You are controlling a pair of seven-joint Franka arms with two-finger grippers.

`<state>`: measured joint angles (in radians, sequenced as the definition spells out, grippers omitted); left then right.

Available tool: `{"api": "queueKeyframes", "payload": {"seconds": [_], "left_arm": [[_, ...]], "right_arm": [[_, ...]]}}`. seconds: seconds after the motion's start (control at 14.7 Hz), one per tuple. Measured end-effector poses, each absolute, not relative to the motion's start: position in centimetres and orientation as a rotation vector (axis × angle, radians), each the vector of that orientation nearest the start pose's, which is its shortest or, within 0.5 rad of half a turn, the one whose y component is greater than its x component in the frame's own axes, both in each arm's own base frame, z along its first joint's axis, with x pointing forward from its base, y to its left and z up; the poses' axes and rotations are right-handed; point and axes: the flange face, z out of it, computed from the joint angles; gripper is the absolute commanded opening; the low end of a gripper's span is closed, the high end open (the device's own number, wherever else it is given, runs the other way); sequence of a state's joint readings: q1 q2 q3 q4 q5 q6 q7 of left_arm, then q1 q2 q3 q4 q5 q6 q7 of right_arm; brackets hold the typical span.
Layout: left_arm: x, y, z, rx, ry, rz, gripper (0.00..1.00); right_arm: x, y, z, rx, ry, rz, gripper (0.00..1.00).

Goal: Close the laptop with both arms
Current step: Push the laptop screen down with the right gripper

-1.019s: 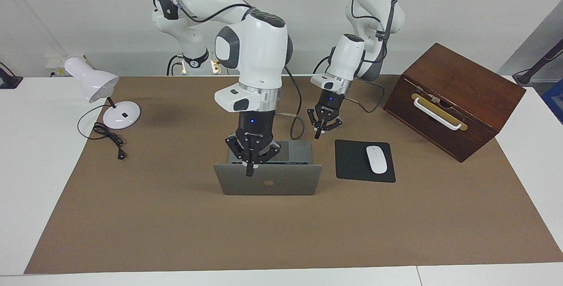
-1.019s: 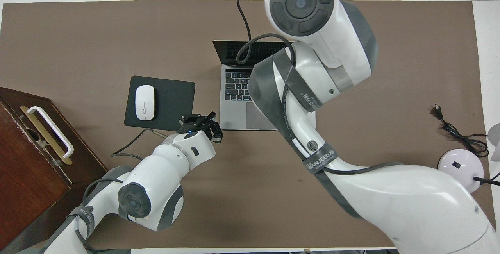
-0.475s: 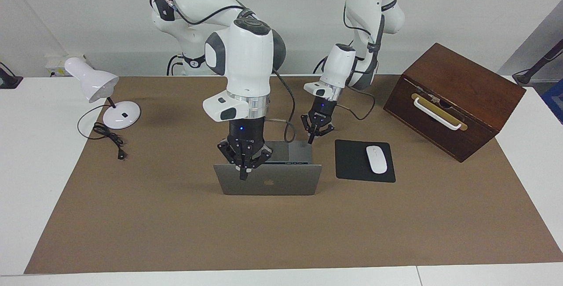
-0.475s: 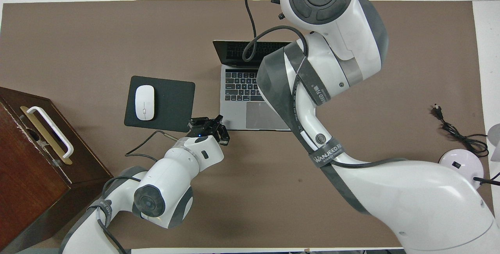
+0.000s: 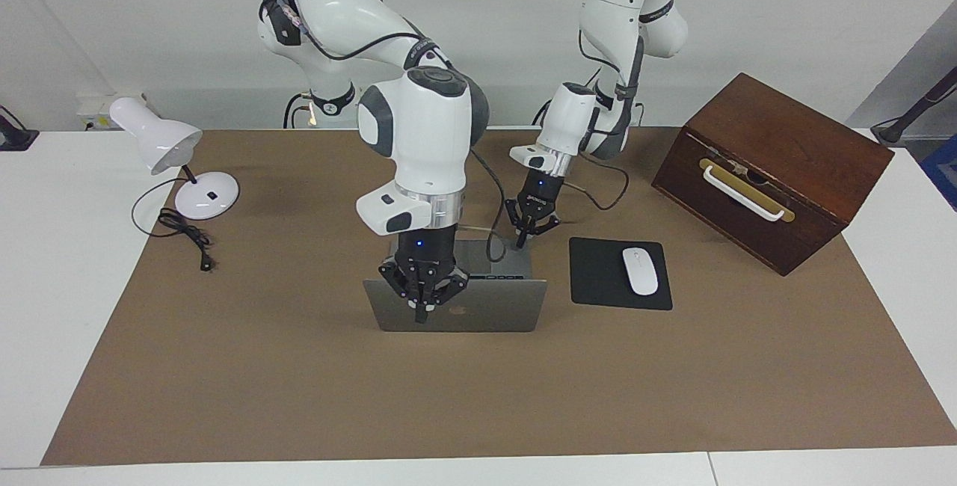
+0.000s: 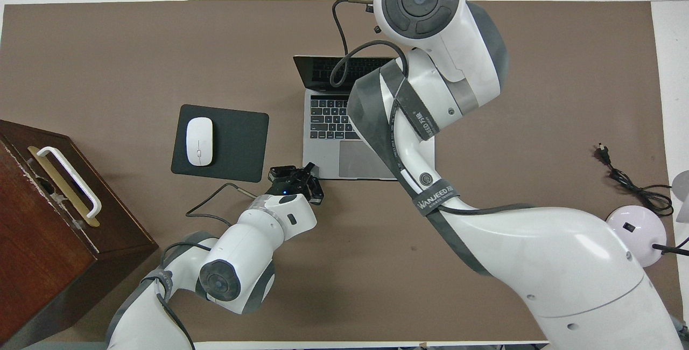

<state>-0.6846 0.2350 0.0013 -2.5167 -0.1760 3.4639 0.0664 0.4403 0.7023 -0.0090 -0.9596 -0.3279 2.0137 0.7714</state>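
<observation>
A brown mat (image 5: 224, 366) fills most of the frame. At its centre the laptop (image 5: 478, 310) stands open, lid upright. The right gripper (image 5: 422, 314), clenched on nothing, hangs in the air above the lid's top edge. The left gripper (image 5: 523, 241), also clenched and holding nothing, sits at the base's upper-right corner. The 2 arms enter from the top.

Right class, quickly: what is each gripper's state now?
Left gripper: shut, empty, at the laptop's base corner.
Right gripper: shut, empty, in the air above the lid.
</observation>
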Motion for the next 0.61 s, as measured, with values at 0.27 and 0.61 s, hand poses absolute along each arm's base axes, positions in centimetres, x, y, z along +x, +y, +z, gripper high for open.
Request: {"api": "queueKeyframes", "payload": {"seconds": [0.27,0.61], "left_arm": [[40.8,-30.8,27.1,-3.043,0.885,-1.112,0.00],[40.7,-30.9,26.9,-3.010,0.960,-1.116,0.00]], "right_arm": [[71.1,32.1,48.8,-3.097,0.400,-0.733,0.00],[70.8,33.6,47.5,-3.097,0.399,-0.732,0.00]]}}
